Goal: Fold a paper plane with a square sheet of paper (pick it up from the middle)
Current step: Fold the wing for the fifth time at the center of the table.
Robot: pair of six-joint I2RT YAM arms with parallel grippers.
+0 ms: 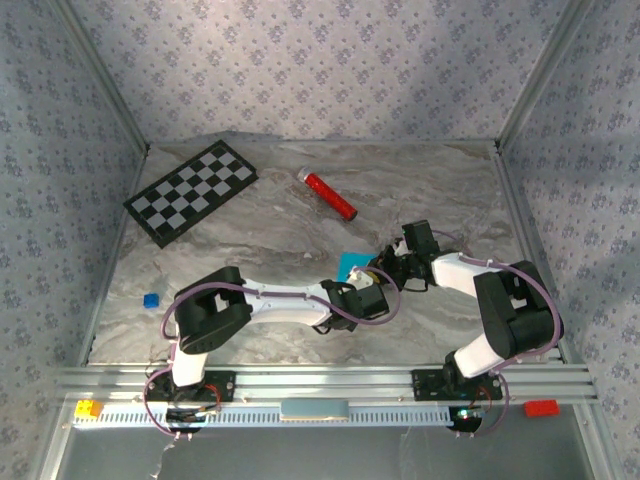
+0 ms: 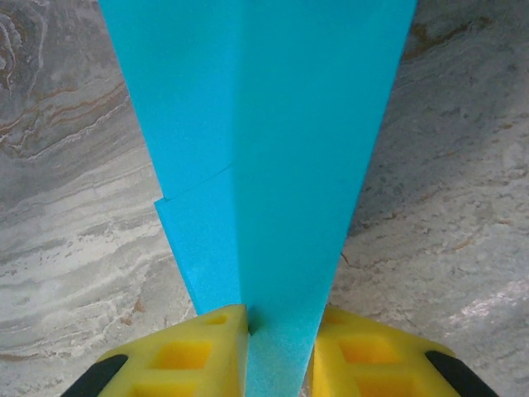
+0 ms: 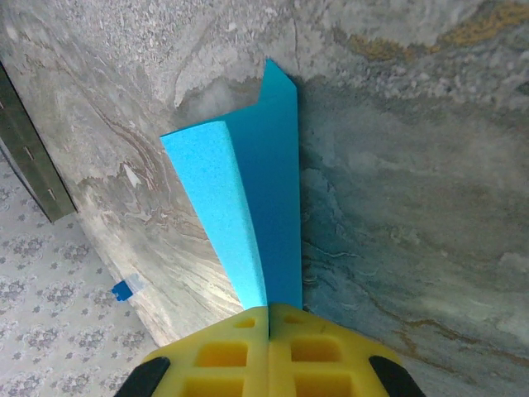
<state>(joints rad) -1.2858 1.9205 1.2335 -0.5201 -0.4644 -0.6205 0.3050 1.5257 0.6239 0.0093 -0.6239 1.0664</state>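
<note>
Paper plane (image 2: pixel 281 149) — matte cyan, creased, tapering wedge — above veined grey marbled table (image 2: pixel 66 248).

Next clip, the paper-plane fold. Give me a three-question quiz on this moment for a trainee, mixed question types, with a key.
1. True or false: the red cylinder lies on the checkerboard.
2. The blue paper is pinched by: A) one gripper, B) both grippers, C) neither.
3. Fill in: the small blue block sits near the table's ___ edge.
Key: 1 false, it lies on bare table beside the board. 2 A, the left gripper is part open and only the right gripper is closed on the paper. 3 left.
</note>
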